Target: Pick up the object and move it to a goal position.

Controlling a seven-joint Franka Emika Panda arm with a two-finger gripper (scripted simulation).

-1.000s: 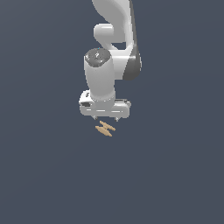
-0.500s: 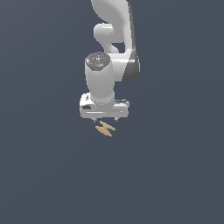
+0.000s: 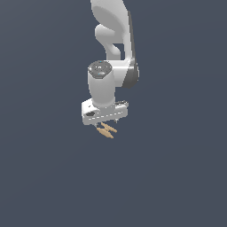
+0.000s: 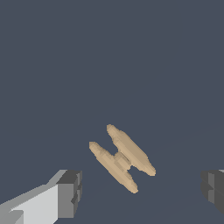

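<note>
The object [image 4: 121, 157] is a tiny tan piece made of two slim pointed rods joined side by side, lying flat on the dark grey floor. In the exterior view the object [image 3: 107, 130] shows just beneath the white hand. My gripper [image 3: 105, 122] hangs straight above it and is open. The wrist view has one dark fingertip [image 4: 69, 193] on one side of the object and the other [image 4: 213, 191] far off on the opposite side, so the gripper [image 4: 141, 192] holds nothing. The fingertips look a little above the object, not touching it.
The white arm [image 3: 113, 40] rises from the hand toward the upper edge of the exterior view. Around the object there is only a plain dark grey surface [image 3: 177, 168].
The hand has sunk slightly toward the object over the last second. The object has not moved.
</note>
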